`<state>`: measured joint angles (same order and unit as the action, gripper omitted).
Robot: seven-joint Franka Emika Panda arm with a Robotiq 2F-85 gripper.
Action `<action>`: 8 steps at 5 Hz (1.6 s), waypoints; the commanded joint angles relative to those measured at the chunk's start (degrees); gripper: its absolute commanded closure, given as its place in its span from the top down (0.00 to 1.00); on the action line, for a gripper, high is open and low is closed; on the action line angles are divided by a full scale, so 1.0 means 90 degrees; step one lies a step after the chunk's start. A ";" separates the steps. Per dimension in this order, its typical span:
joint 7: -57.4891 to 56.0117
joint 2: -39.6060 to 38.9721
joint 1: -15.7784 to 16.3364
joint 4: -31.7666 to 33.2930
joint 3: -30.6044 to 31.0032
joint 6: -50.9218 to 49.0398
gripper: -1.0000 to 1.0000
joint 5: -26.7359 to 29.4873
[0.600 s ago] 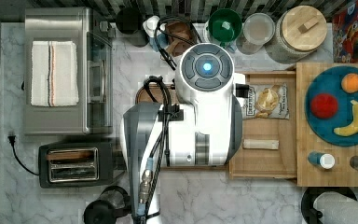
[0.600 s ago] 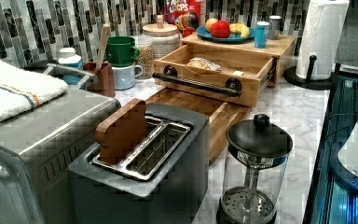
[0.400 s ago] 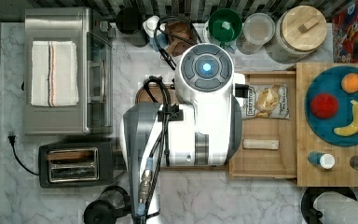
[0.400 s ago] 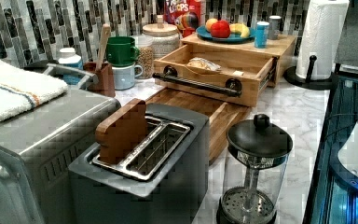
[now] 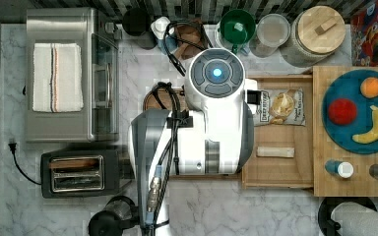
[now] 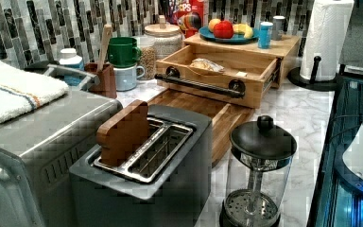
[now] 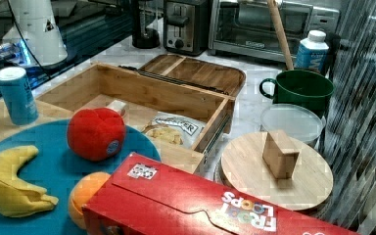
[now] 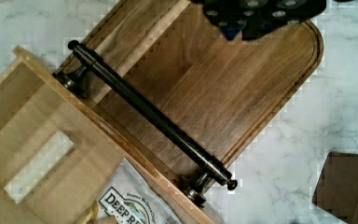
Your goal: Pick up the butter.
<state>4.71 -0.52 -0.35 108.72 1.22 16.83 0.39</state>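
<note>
The butter is a pale cream stick lying flat on the floor of an open wooden drawer, near the drawer's lower side in the top view. It also appears as a pale rectangle in the wrist view and as a small block in the right view. A printed silver-grey chip bag lies in the same drawer, apart from the butter. My gripper hangs over a dark cutting board, on the outer side of the drawer's black handle bar. The white arm covers the drawer's left edge in the top view.
A toaster and toaster oven stand at the top view's left, with a French press near the front. A blue plate of fruit sits beside the drawer. A green mug, jars and a cereal box line the back.
</note>
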 commanded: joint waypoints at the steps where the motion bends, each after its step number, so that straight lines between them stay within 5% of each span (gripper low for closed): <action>1: -0.1352 0.0677 -0.0458 0.0908 -0.0544 0.0568 0.00 0.0091; 3: -0.2290 0.0837 -0.0746 0.0893 -0.0978 0.0455 0.00 0.0227; 6: -0.0965 0.1063 -0.1365 0.1396 -0.1118 0.1094 0.00 -0.0110; 7: -0.0169 0.0911 -0.1797 0.1275 -0.0801 0.0932 0.65 -0.0156; 8: 0.0331 0.0679 -0.1770 0.1196 -0.0937 0.0765 1.00 -0.0120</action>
<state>2.94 7.25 -17.82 122.87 -9.02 25.22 -0.68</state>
